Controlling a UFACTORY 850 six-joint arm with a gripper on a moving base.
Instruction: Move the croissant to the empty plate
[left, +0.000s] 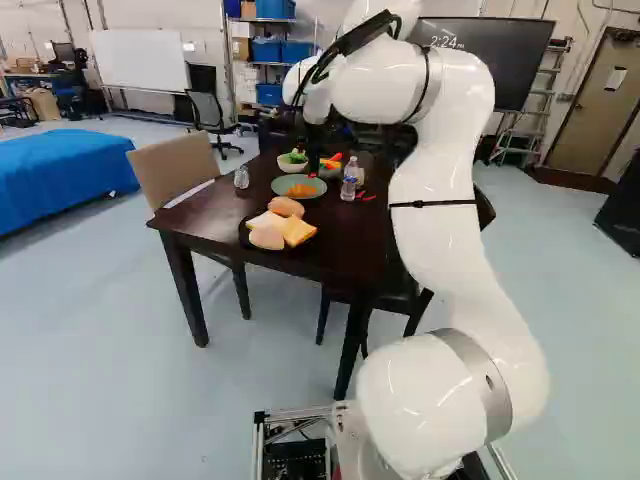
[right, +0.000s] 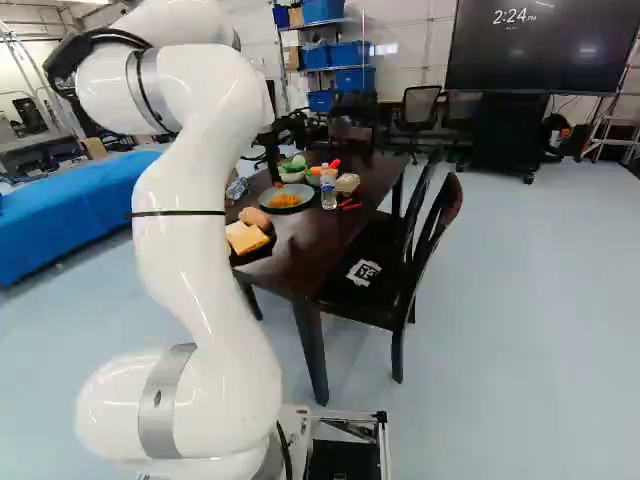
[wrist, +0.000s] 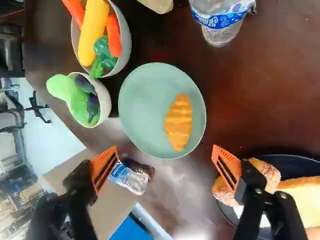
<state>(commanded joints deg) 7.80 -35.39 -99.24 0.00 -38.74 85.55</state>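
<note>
One croissant (wrist: 178, 122) lay on the far green plate (wrist: 142, 100), apparently delivered, and the wide-open, empty pincer (wrist: 165, 149) needed only to lift clear.

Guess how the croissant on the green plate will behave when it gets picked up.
The croissant has the even orange colour of toy food, so it is probably light and holds its shape. Its ends taper, so an off-centre pinch might make it swivel. It lies loose on the plate, so a one-sided nudge would likely slide it.
</note>
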